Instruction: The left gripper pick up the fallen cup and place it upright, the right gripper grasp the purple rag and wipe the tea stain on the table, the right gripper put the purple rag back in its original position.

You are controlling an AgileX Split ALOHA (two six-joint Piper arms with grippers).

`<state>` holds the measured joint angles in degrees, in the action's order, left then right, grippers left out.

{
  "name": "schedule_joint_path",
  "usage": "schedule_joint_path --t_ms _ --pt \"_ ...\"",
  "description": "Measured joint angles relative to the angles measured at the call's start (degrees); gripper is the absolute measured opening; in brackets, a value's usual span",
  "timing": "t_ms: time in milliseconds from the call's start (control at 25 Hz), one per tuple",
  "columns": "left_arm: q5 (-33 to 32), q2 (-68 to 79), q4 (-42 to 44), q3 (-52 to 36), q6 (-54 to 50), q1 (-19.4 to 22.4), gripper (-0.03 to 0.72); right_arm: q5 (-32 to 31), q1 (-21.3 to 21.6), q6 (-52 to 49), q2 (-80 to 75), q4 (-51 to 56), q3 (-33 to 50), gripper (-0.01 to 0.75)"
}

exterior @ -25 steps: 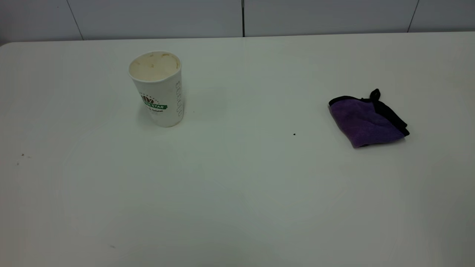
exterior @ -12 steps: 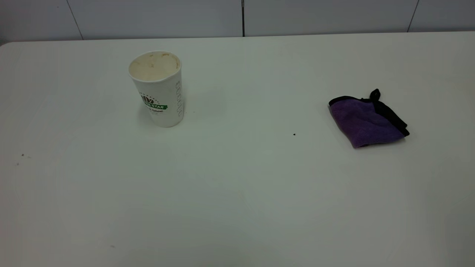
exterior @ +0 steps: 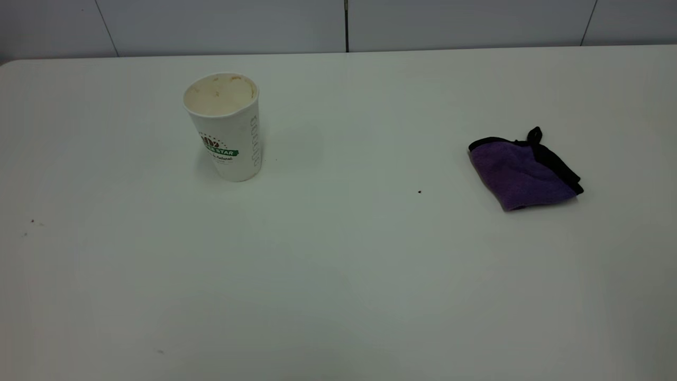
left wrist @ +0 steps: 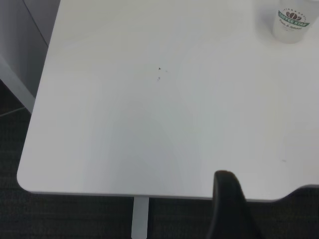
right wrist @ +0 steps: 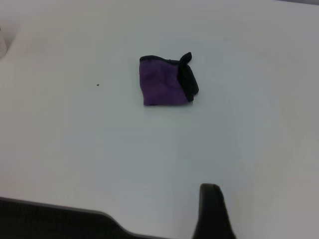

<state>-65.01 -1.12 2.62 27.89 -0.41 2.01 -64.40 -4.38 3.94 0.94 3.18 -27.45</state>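
The cup (exterior: 226, 127) is seen standing upright on the table (exterior: 338, 275), mouth up, toward the far left of the exterior view. The purple rag (exterior: 521, 172) lies folded on the right side, well apart from the cup. No tea stain can be made out anywhere on the tabletop — only a tiny dark speck (exterior: 419, 191) between cup and rag. From this layout all three steps are judged done, and little seems called for beyond keeping both arms clear of the table.

Neither arm is visible in the exterior view. In the left wrist view a dark finger (left wrist: 232, 209) of the left gripper is shown, held back over the table's near edge with the cup far off. In the right wrist view a finger (right wrist: 212, 211) of the right gripper is shown likewise, high above and well away from the rag. Both grippers are open; nothing is seen to be held.
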Motion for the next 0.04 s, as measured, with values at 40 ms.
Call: schedule_joint_path --t_ms 40 --pt "0.0 0.0 0.0 0.0 0.0 0.0 0.462 0.0 0.0 0.0 0.0 0.0 0.0 0.561"
